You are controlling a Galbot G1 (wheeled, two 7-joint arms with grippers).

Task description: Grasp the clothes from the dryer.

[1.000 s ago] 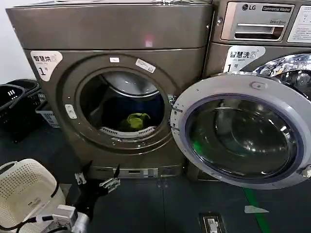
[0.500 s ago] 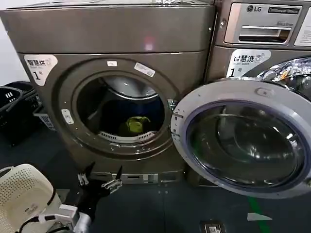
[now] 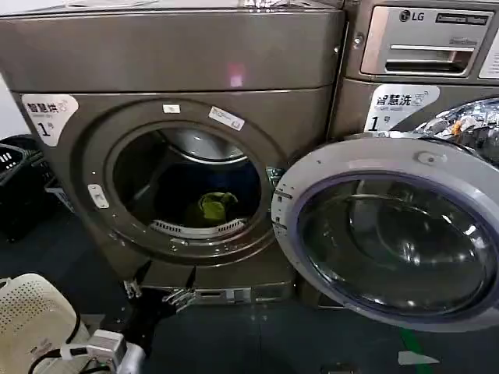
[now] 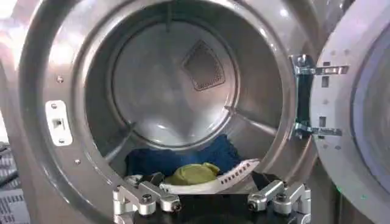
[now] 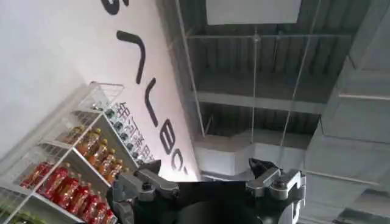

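Left gripper, jaws wide, should enter the dryer porthole's lower rim centrally toward the clothes.

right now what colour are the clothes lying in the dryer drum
Yellow-green and dark blue. The clothes show best in the left wrist view, low in the dryer.

Left hand now higher and closer to dryer, fingers spread, at lower left of head frame just below porthole rim. Dryer looms larger in frame; clothes still sit near frame centre.
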